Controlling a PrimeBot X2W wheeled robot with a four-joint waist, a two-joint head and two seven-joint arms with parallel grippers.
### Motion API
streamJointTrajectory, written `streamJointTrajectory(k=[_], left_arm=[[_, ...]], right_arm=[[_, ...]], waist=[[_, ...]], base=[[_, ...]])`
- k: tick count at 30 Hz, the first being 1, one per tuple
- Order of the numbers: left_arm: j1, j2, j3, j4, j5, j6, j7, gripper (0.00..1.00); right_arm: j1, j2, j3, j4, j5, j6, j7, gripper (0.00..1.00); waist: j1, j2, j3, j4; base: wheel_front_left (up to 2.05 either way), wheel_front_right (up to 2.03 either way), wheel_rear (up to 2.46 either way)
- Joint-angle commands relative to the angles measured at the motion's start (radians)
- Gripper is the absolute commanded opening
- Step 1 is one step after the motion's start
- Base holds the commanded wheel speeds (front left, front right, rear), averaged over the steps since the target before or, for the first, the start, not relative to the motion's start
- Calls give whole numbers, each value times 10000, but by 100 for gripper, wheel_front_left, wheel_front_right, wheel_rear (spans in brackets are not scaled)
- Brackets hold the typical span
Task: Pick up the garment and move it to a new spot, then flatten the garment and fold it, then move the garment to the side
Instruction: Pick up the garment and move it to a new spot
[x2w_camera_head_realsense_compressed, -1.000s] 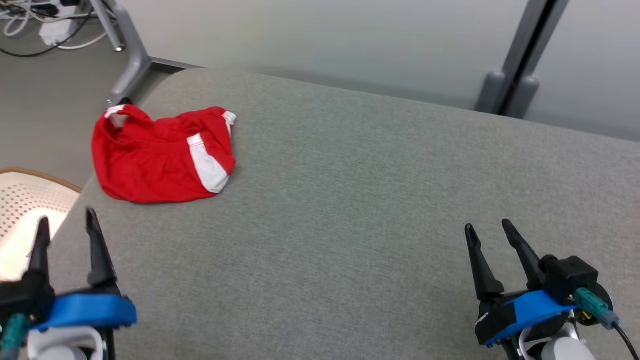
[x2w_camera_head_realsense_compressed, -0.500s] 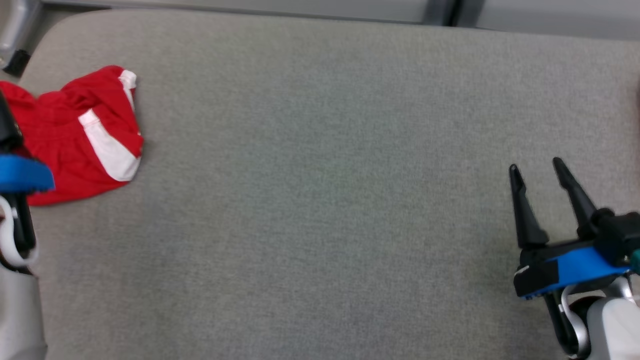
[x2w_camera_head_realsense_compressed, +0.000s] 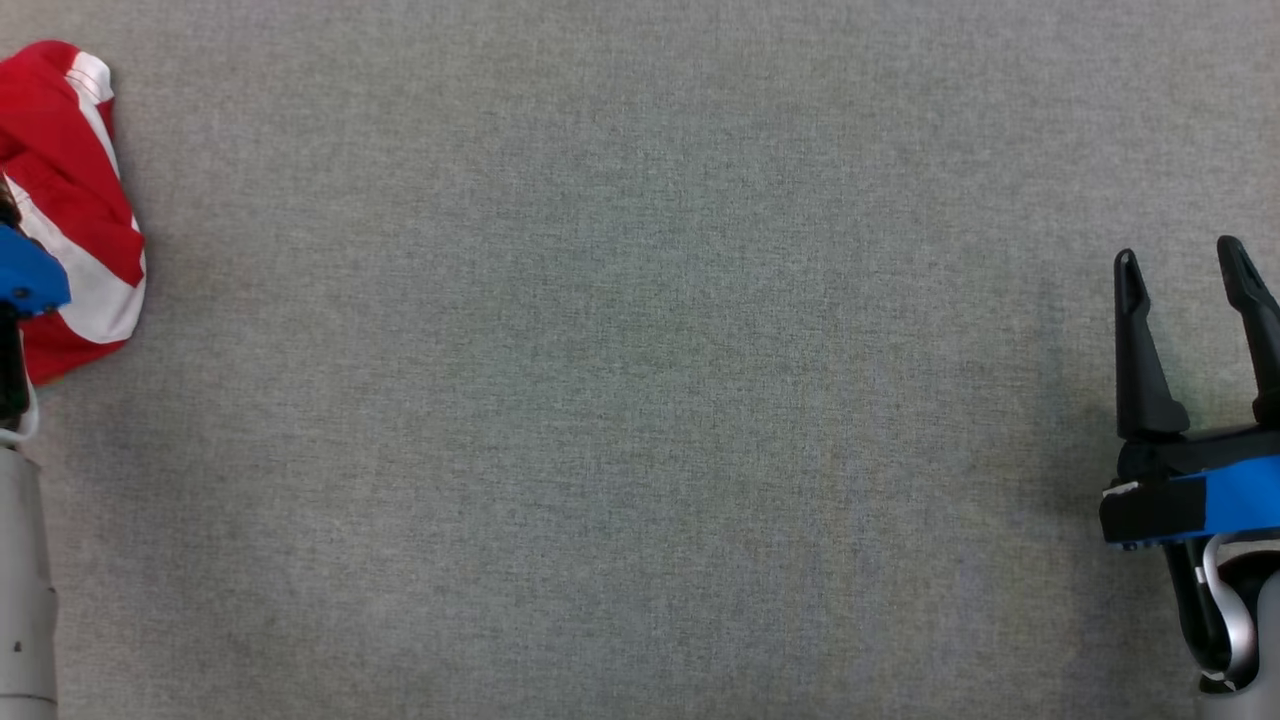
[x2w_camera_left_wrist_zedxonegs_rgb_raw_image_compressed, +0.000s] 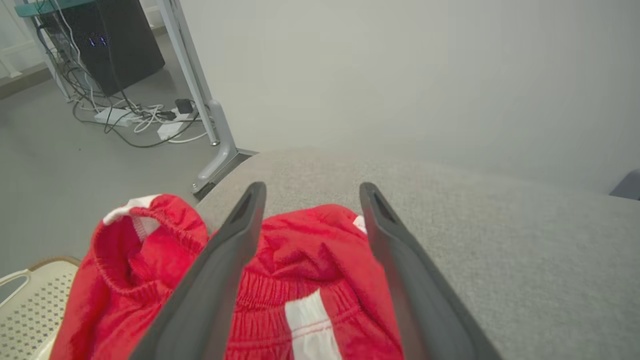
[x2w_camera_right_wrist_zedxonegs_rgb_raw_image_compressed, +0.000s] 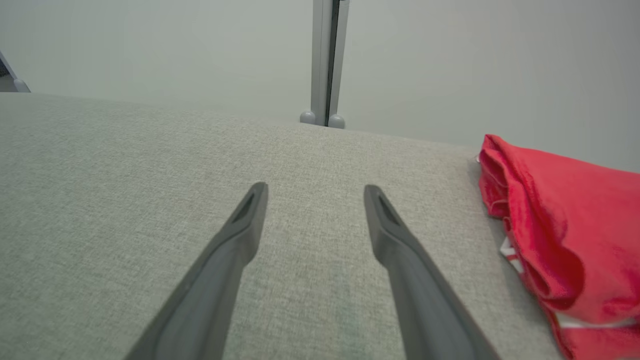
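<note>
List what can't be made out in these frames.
- Head view: garment cut off by the left edge.
- Left wrist view: left claw fingers cover parts of the garment; contact unclear.
- Right wrist view: garment cut off by the right edge.

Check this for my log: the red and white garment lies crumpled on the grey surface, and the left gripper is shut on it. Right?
No. The garment lies crumpled on the grey surface, but the left gripper is open, fingers spread over it; the left wrist view shows this.
</note>
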Motion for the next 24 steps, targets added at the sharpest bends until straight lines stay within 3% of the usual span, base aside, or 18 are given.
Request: streamJointTrajectory(k=[1, 16, 17, 19, 24], left_arm=[[-167, 0, -32, 285, -56, -55, 8, 100], [-398, -291, -278, 4115, -791, -437, 1045, 100], [-423, -283, -322, 4231, -808, -463, 1038, 53], [-499, -280, -373, 4450, -840, -498, 958, 0], [-674, -54, -496, 4595, -790, -538, 395, 0]], right_arm=[[-80, -50, -22, -60, 22, 6, 23, 100], [-343, -74, -3, 166, 50, 6, -83, 100], [-353, -60, 16, 194, 52, 4, -94, 100], [-353, -26, 34, 246, 69, 4, -118, 100], [-309, 71, 14, 507, 138, 6, -260, 100]], waist=[[-2, 0, 59, -6], [-2, 0, 45, -248], [-2, 0, 12, -284], [-2, 0, -74, -358], [-2, 0, -432, -563]], base=[[0, 0, 0], [0, 0, 0], [0, 0, 0], [0, 0, 0], [0, 0, 0]])
